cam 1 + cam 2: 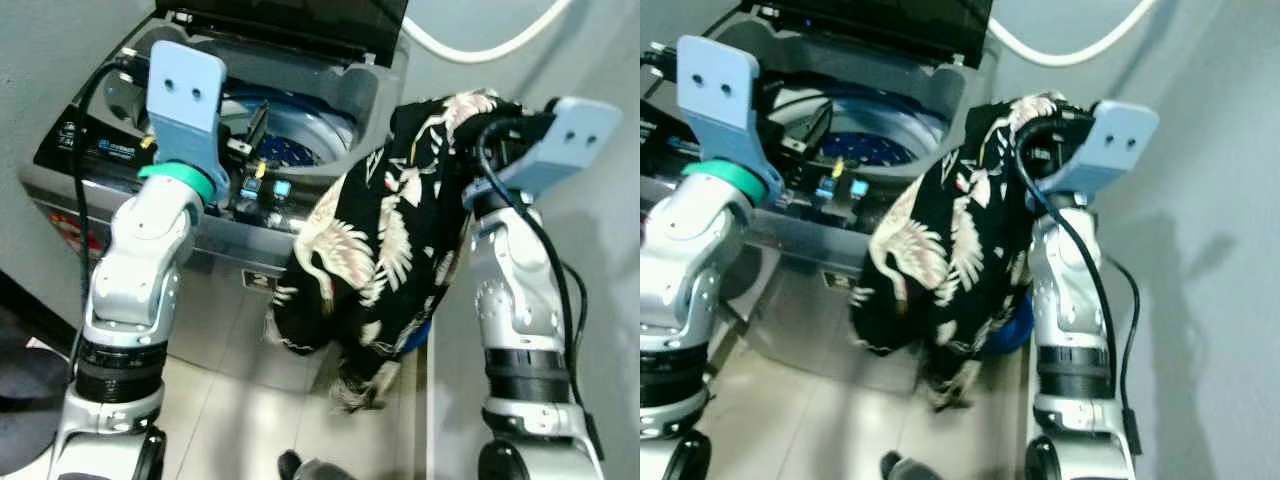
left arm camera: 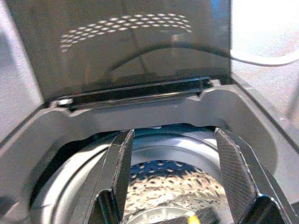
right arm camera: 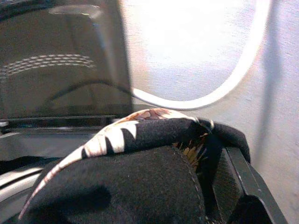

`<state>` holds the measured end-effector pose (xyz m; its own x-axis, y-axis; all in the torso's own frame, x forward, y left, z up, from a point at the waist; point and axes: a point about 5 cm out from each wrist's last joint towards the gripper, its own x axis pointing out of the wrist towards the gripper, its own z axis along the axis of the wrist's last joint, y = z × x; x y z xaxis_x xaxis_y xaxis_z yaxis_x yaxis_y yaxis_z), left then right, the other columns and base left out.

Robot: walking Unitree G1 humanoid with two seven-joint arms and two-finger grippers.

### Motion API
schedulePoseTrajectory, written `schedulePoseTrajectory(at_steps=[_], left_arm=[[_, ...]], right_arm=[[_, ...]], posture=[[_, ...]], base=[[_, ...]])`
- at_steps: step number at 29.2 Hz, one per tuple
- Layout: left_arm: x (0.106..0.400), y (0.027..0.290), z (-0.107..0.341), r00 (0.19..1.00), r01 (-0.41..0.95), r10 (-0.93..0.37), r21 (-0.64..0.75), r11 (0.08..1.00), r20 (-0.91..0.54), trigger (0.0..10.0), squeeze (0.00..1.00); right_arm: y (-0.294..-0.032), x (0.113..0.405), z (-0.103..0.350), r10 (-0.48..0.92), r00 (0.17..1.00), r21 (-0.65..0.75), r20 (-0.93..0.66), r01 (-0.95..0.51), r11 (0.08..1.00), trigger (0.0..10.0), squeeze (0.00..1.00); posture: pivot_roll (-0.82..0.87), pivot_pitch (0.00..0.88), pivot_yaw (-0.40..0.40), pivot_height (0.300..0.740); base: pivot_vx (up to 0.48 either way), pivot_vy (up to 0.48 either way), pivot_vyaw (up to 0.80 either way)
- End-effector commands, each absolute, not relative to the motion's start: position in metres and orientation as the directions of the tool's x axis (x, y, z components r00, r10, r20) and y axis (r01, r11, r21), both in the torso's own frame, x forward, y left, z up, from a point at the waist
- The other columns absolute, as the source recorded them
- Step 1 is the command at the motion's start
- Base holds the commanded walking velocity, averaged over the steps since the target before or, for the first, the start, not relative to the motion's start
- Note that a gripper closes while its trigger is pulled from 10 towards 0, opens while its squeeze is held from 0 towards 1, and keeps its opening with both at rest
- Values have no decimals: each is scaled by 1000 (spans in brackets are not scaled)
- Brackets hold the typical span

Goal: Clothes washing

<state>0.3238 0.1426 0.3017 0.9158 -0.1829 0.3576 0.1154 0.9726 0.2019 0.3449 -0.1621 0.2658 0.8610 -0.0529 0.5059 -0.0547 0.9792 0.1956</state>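
A grey top-loading washing machine [image 1: 232,236] stands with its dark lid [image 1: 300,20] raised, and the perforated steel drum [image 2: 173,186] shows inside. My left gripper [image 2: 173,135] hovers open over the drum mouth with nothing between its fingers. A black shirt with a white crane print [image 1: 370,250] hangs off the machine's right front corner, draped over my right gripper [image 1: 478,128], which is open at about rim height. In the right wrist view the shirt [image 3: 140,177] covers most of the fingers [image 3: 233,172].
A white hose [image 1: 470,50] loops on the wall behind the machine. A blue tub [image 1: 416,335] sits on the floor under the hanging shirt. A grey wall is close on the right. A dark shoe [image 1: 290,465] shows on the tiled floor.
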Motion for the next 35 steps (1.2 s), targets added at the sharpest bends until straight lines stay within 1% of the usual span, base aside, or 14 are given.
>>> schedulePoseTrajectory(at_steps=[1, 16, 21, 28, 35], left_arm=[[322, 140, 303, 911, 125, -194, 205, 971, 365, 10000, 0], [323, 140, 303, 910, 129, -194, 193, 973, 367, 10000, 0], [323, 140, 302, 910, 131, -196, 196, 972, 364, 10000, 0], [323, 139, 301, 911, 136, -204, 207, 969, 359, 10000, 0], [324, 139, 301, 913, 134, -201, 205, 970, 355, 10000, 0]], right_arm=[[-167, 344, 267, -76, 855, 199, 514, -32, 980, 10000, 0], [-166, 345, 267, -66, 854, 184, 517, -36, 982, 10000, 0], [-167, 346, 267, -71, 860, 176, 505, -22, 984, 10000, 0], [-167, 347, 265, -76, 868, 149, 490, 3, 989, 10000, 0], [-168, 349, 262, -88, 881, 165, 464, 11, 986, 10000, 0]], posture=[[39, 58, 14, 740], [38, 49, 11, 740], [37, 44, 11, 740], [37, 43, 10, 740], [39, 51, 11, 740]], base=[[0, 319, 0], [0, 469, 0], [0, 473, -769], [0, 0, 0], [0, 0, -723]])
